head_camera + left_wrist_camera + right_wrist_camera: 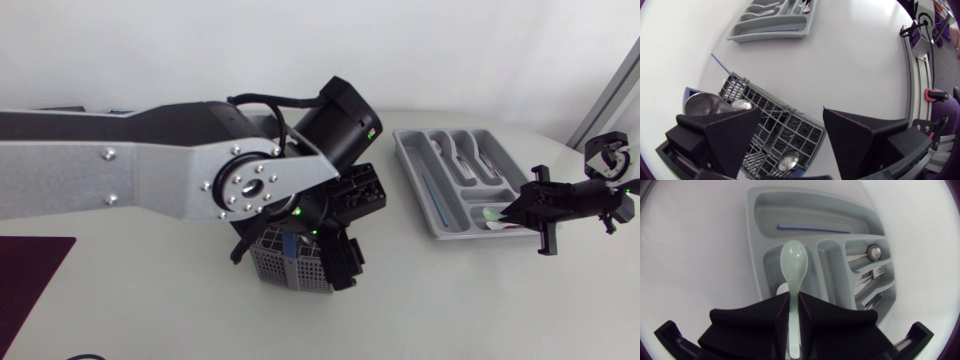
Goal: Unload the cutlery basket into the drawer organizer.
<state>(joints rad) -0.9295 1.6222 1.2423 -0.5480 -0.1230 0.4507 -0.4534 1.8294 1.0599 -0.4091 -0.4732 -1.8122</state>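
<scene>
Nearest of all, the left arm (150, 170) stretches across the table. Its left claw (792, 117) is spread wide right above the cutlery basket (780, 127), which sits under the gap between the fingers. Metal spoons (742, 105) stand in the basket's cells and a blue stick (720, 64) pokes out at one corner. Well apart, by the table's right side, the right claw (794, 325) pinches a pale green spoon (794, 265) by its handle. The spoon's bowl juts ahead over the short compartment at the near end of the grey drawer organizer (760, 255). A blue rod (812, 228) lies in the organizer's long compartment, and forks (876, 271) lie in the narrow ones.
</scene>
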